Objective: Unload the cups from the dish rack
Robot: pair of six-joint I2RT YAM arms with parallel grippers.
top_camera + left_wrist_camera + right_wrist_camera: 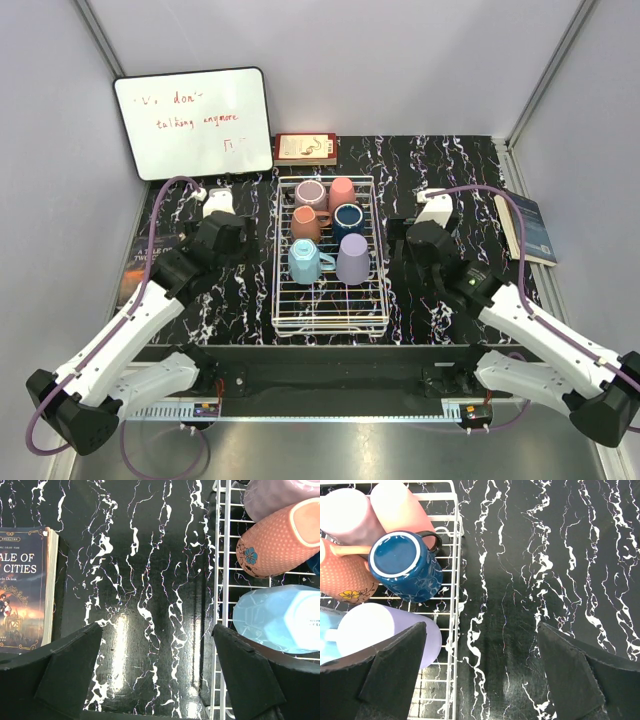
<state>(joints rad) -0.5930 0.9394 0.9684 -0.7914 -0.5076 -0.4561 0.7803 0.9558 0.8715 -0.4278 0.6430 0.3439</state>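
Watching from above, you've got all six cups in the dish rack, mid-table: mauve cup and salmon pink cup at the far end, terracotta cup and dark blue cup in the middle, light blue cup and lavender cup nearest you. Your left gripper hangs just left of the rack, jaws spread wide, nothing between them. Your right gripper sits just right of it, equally wide and empty. A book lies further left
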